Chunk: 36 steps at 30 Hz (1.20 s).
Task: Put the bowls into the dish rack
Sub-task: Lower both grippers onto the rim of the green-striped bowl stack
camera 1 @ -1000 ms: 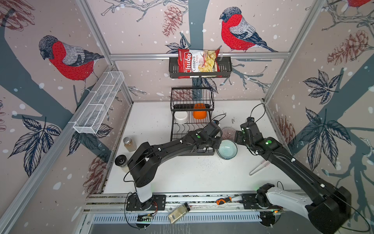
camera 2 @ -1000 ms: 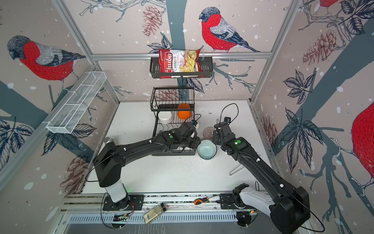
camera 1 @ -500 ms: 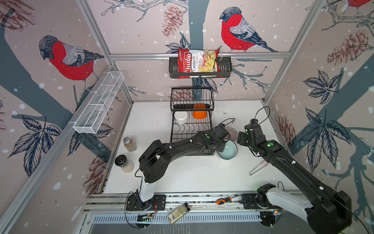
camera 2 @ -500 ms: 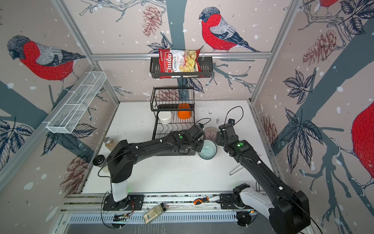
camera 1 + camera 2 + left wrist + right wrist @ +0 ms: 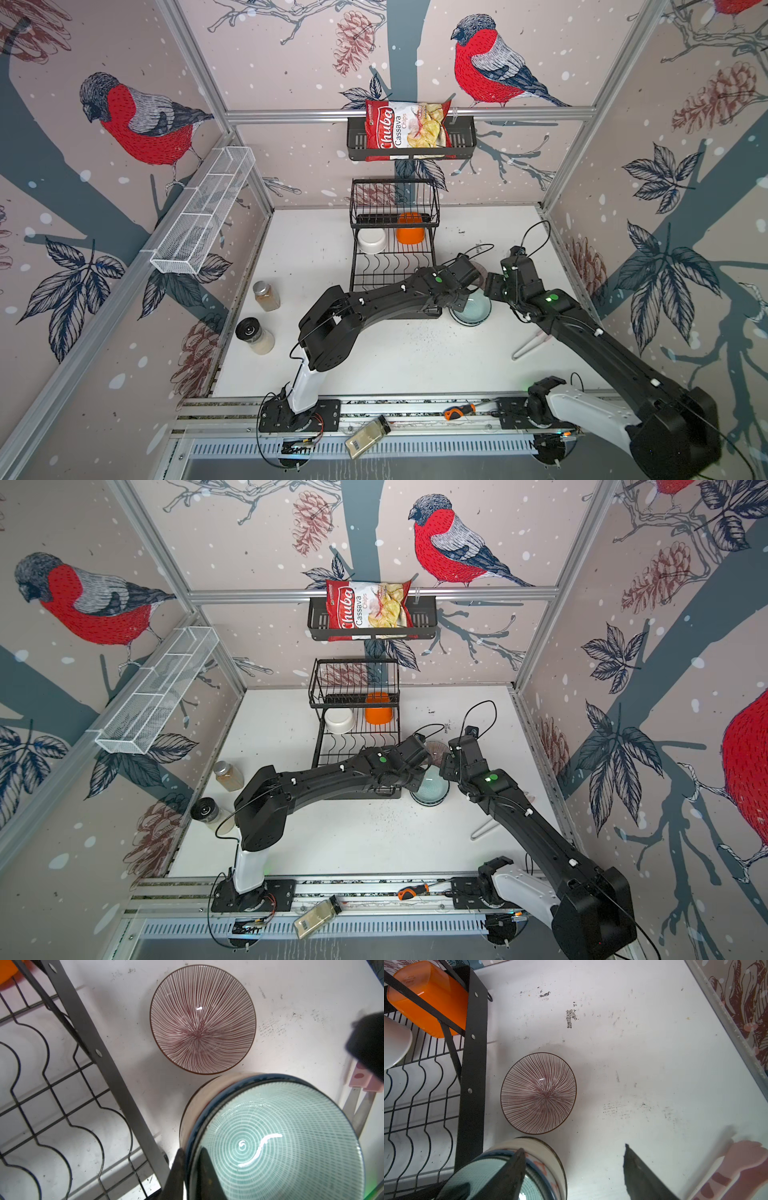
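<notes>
gripping of the top bowl is judged to be the step in hand. the left tool [image 5: 194,1167] is seen closed on the rim of the mint-green bowl [image 5: 280,1142], one finger inside the rim and one outside. this bowl is nested in a white patterned bowl [image 5: 199,1101], and the stack stands on the table [image 5: 654,1064] just beside the near corner of the dish rack [image 5: 395,266]. whether the top bowl is already raised off the lower one cannot be told.

the right tool [image 5: 573,1147] is held open with jaws wide and nothing between them. one finger hangs over the stack; contact cannot be confirmed.

a brown-striped bowl [image 5: 202,1019] is noted upright on the table, near the stack and beside the rack's side bar. an orange bowl [image 5: 409,232] and a white bowl [image 5: 372,240] are already set at the rack's far end, under the raised basket. the wavy slots are unfilled. two bowls loaded, at least three left: the task is judged well short of done.

next move, as judged: a straight lift is called for so the top bowl is freed without the lower one being dragged. the bowl is then to be carried over the side bar and lowered onto the grid. a rim pinch on ceramic may let the bowl tilt, so a slow lift is advised.
</notes>
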{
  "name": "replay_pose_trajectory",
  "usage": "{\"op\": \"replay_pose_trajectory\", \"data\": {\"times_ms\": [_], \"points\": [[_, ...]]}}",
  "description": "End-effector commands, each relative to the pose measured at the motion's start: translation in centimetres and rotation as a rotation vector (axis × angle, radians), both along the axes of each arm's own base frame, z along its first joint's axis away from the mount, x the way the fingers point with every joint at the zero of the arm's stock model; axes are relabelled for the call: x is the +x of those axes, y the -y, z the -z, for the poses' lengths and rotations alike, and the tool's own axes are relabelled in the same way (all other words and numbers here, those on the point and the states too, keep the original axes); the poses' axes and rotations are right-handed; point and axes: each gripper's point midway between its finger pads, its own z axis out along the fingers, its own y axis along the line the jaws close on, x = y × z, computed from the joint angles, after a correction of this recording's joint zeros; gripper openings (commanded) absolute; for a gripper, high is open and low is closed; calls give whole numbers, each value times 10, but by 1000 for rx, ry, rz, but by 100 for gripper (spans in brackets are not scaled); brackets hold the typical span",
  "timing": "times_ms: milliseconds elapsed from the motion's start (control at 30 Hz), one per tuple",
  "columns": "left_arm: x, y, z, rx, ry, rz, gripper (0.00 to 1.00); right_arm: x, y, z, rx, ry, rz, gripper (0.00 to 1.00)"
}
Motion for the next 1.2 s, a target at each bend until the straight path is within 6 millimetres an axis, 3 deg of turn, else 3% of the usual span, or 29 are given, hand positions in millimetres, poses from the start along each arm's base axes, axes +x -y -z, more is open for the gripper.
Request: {"op": "replay_pose_trajectory", "data": {"times_ms": [0,367,733,1167], "points": [[-2,-6,4,45,2,8,9,3,-2,-2,10,15,0,74],[-2,-7,-2,39,15,6,0,4,-2,-1,11,11,1,74],[-3,3,-16,-26,24,34,0,4,-1,0,13,9,3,74],[-3,3,-11,-25,25,35,1,5,-2,3,15,-3,-4,74]]}}
